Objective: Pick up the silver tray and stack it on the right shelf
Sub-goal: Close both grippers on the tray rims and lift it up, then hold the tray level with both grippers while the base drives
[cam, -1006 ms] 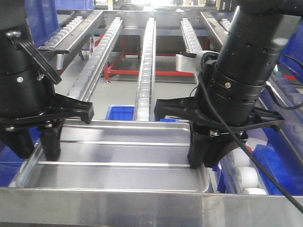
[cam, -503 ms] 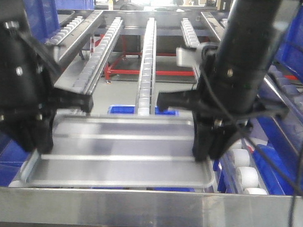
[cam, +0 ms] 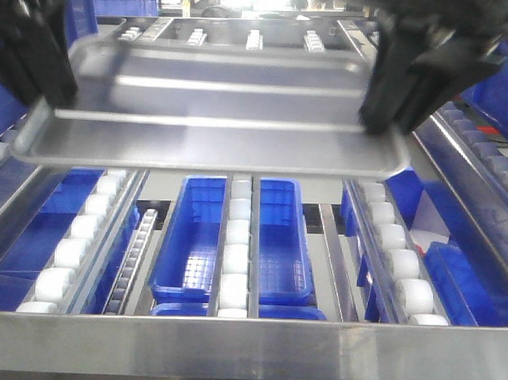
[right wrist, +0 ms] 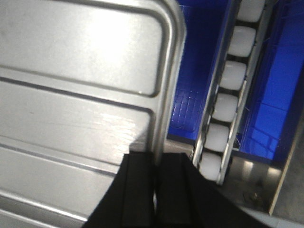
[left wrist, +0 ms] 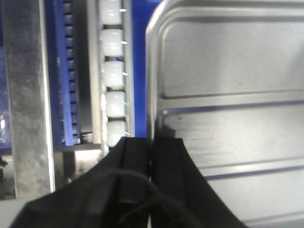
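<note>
The silver tray (cam: 215,105) hangs level in the air above the roller lanes, its two ridges running left to right. My left gripper (cam: 53,95) is shut on its left rim and my right gripper (cam: 380,123) is shut on its right rim. In the left wrist view the black fingers (left wrist: 137,156) pinch the tray (left wrist: 228,95) at its edge. The right wrist view shows the same hold, with the gripper (right wrist: 156,159) clamped on the rim of the tray (right wrist: 76,95). Below lies the roller rack (cam: 248,348) with its broad shiny front bar and white rollers (cam: 235,239).
Two blue bins (cam: 194,230) (cam: 282,233) sit under the middle roller lane. More blue bins (cam: 460,272) stand low on the right and blue ones (cam: 36,224) on the left. Grey side rails (cam: 471,189) slope along both flanks. A further roller rack (cam: 251,36) shows behind the tray.
Both grippers have risen with the tray held between them. It has come up off the rollers near the front bar, uncovering the blue bins beneath.
</note>
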Robot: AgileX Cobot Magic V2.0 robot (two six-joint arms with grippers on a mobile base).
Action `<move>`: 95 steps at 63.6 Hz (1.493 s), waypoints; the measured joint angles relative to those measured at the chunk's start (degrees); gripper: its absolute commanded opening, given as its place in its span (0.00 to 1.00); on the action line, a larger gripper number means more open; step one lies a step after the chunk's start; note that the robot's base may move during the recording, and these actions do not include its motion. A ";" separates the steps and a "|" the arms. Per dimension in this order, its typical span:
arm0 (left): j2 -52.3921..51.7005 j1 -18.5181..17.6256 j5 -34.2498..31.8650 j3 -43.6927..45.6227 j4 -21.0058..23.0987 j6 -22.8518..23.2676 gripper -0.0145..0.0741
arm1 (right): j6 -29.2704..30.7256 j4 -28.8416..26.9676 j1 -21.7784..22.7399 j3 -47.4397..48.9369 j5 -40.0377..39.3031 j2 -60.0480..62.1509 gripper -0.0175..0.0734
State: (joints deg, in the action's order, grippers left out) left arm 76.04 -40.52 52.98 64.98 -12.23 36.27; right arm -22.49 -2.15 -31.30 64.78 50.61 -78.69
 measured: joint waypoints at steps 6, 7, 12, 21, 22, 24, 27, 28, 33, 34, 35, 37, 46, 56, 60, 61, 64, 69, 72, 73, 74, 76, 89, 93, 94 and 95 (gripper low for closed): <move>-2.36 -1.40 1.20 0.00 0.65 0.36 0.06 | 0.00 0.00 0.00 0.00 1.91 2.55 0.25; -2.81 -1.41 1.46 0.11 0.77 0.37 0.06 | 0.00 0.00 0.00 0.00 2.09 2.83 0.25; -3.70 -1.79 1.75 0.23 0.87 0.37 0.06 | 0.00 0.00 0.00 0.00 2.68 3.73 0.25; -3.94 -1.89 1.87 0.23 0.65 0.37 0.06 | 0.08 0.00 0.00 0.00 2.81 4.05 0.25; -3.94 -1.89 1.87 0.23 0.61 0.37 0.06 | 0.08 0.00 0.00 0.00 2.81 4.05 0.25; -3.82 -1.89 1.87 0.23 0.51 0.37 0.06 | 0.08 0.00 0.00 0.00 2.81 4.05 0.25; -3.72 -1.89 1.87 0.23 0.51 0.37 0.06 | 0.08 0.00 0.00 0.00 2.81 4.05 0.25; -3.70 -1.89 1.87 0.23 0.51 0.37 0.06 | 0.08 0.00 0.00 0.00 2.81 4.05 0.25; -3.49 -1.89 1.87 0.23 0.51 0.37 0.06 | 0.08 0.00 0.00 0.00 2.90 4.05 0.25; -3.49 -1.89 1.87 0.23 0.51 0.37 0.06 | 0.08 0.00 0.00 0.00 2.90 4.05 0.25; -3.49 -1.89 1.87 0.23 0.51 0.37 0.06 | 0.08 0.00 0.00 0.00 3.04 4.05 0.25; -3.49 -1.89 1.87 0.23 0.51 0.37 0.06 | 0.08 0.00 0.00 0.00 3.17 4.05 0.25; -3.39 -1.89 1.87 0.23 0.51 0.37 0.06 | 0.08 -0.10 0.00 0.00 3.46 4.05 0.25; -3.28 -1.89 1.87 0.23 0.51 0.37 0.06 | 0.08 -0.10 0.00 0.00 3.55 4.05 0.25; -3.28 -1.89 1.87 0.23 0.51 0.37 0.06 | 0.08 -0.10 0.00 0.00 3.55 4.05 0.25; -3.28 -1.89 1.87 0.23 0.51 0.37 0.06 | 0.08 -0.10 0.00 0.00 3.55 4.05 0.25; -3.28 -1.89 1.87 0.23 0.51 0.37 0.06 | 0.08 -0.10 0.00 0.00 3.55 4.05 0.25; -3.28 -1.89 1.87 0.23 0.51 0.37 0.06 | 0.08 -0.10 0.00 0.00 3.55 4.05 0.25; -3.28 -1.89 1.87 0.23 0.51 0.37 0.06 | 0.08 -0.10 0.00 0.00 3.55 4.05 0.25; -3.28 -1.89 1.87 0.23 0.51 0.37 0.06 | 0.08 -0.10 0.00 0.00 3.55 4.05 0.25; -3.28 -1.89 1.87 0.23 0.51 0.37 0.06 | 0.08 -0.10 0.00 0.00 3.66 4.05 0.25; -3.28 -1.89 1.87 0.23 0.51 0.37 0.06 | 0.08 -0.10 0.00 0.00 3.59 4.05 0.25; -3.28 -1.89 1.87 0.23 0.51 0.37 0.06 | 0.08 -0.19 0.00 0.00 3.59 4.05 0.25; -3.28 -1.89 1.98 0.23 0.51 0.37 0.06 | 0.08 -0.19 0.00 0.00 3.59 4.05 0.25; -3.28 -1.89 1.98 0.23 0.51 0.37 0.06 | 0.08 -0.19 0.00 0.00 3.59 4.05 0.25; -3.28 -1.89 1.98 0.23 0.51 0.37 0.06 | 0.08 -0.19 0.00 0.00 3.59 4.05 0.25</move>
State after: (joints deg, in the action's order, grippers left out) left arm 72.76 -42.41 54.96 65.21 -11.72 36.64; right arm -22.40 -2.33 -31.30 64.78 54.21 -74.64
